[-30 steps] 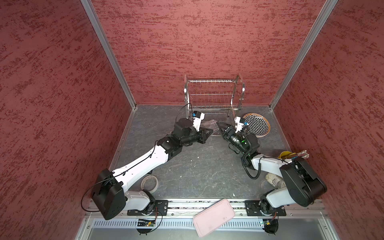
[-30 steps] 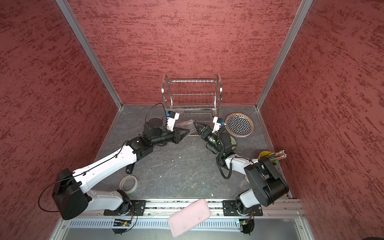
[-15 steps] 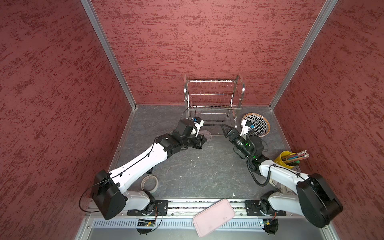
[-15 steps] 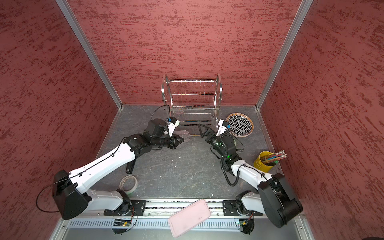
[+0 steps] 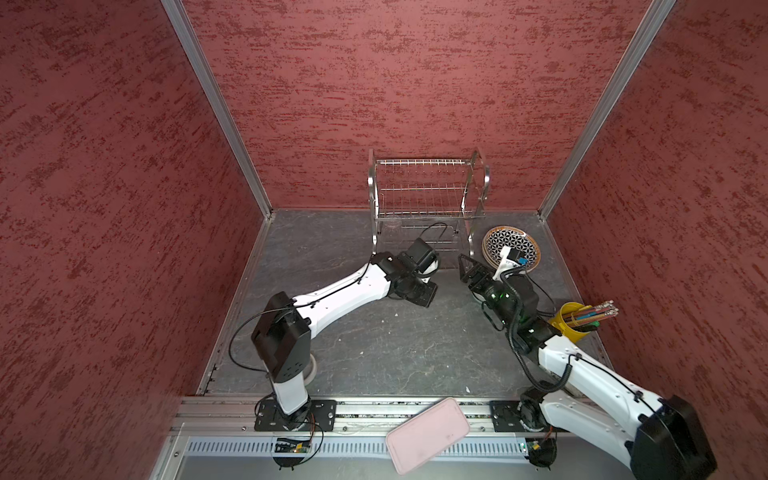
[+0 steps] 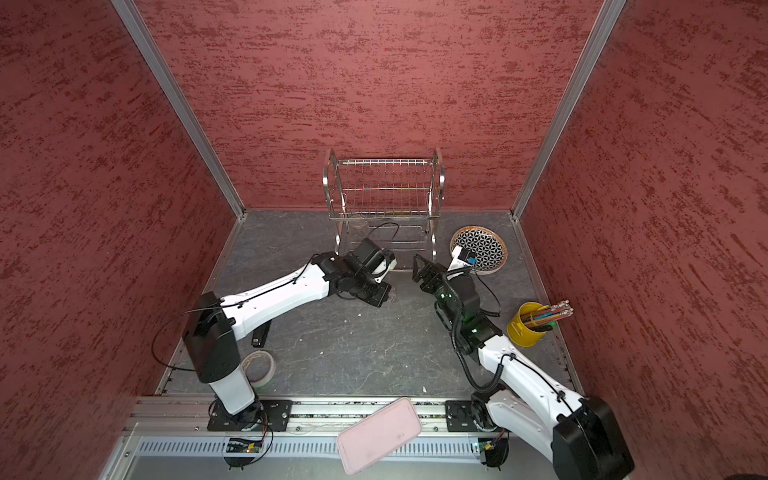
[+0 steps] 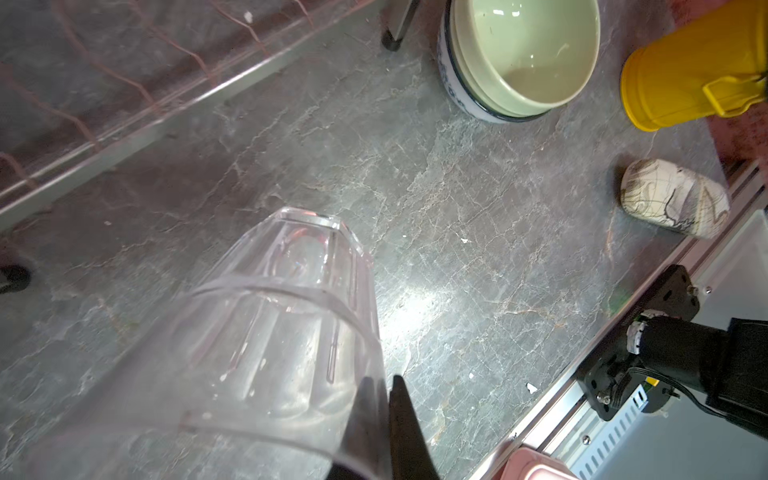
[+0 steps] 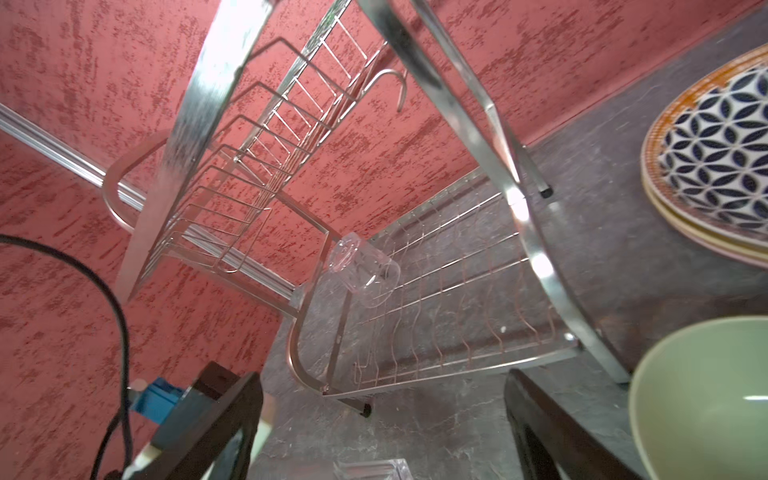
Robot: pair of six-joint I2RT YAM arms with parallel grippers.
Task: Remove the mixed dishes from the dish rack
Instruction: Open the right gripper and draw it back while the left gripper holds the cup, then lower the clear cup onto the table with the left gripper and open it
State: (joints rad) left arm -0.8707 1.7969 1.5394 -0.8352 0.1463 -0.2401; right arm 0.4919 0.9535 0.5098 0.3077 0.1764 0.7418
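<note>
Clear cup (image 7: 282, 324) now out of dish rack (image 5: 424, 191), rim pinched in L tool (image 7: 384, 386), pulled back in front of rack. R tool (image 8: 382, 378) wide, empty. 2nd clear cup (image 8: 363, 270) left on rack's lower tier.

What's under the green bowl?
The green bowl sits nested in a white bowl with blue pattern; only that bowl's outer wall and rim show. Its inside is hidden by the green bowl.
</note>
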